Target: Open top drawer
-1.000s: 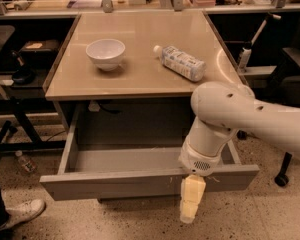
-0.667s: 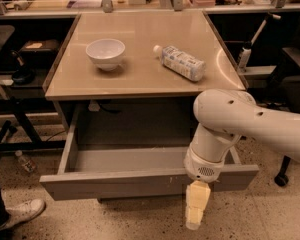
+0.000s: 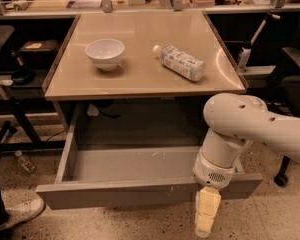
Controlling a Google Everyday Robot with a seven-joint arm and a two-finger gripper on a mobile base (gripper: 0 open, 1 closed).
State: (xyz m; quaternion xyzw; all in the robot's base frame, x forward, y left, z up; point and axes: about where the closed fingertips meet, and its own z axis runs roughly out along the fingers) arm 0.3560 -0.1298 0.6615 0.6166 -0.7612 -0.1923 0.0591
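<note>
The top drawer [image 3: 115, 195] is a wide grey metal drawer under the tan table [image 3: 140, 81]. It stands pulled far out, and its shallow grey tray [image 3: 135, 165] shows nothing inside. My gripper [image 3: 207, 213], cream-coloured, hangs from the white arm [image 3: 250, 129]. It is just in front of the drawer's front panel, right of centre, reaching below the panel's lower edge toward the floor. The arm hides part of the drawer's front panel.
A white bowl [image 3: 105, 53] and a plastic bottle lying on its side [image 3: 179, 62] rest on the tabletop. A person's white shoe [image 3: 20, 211] is at the bottom left. A small bottle [image 3: 25, 161] lies on the floor. A black chair [image 3: 290, 84] stands at right.
My arm and gripper have shifted a little to the right and lower in front of the drawer. The drawer has come a little further out.
</note>
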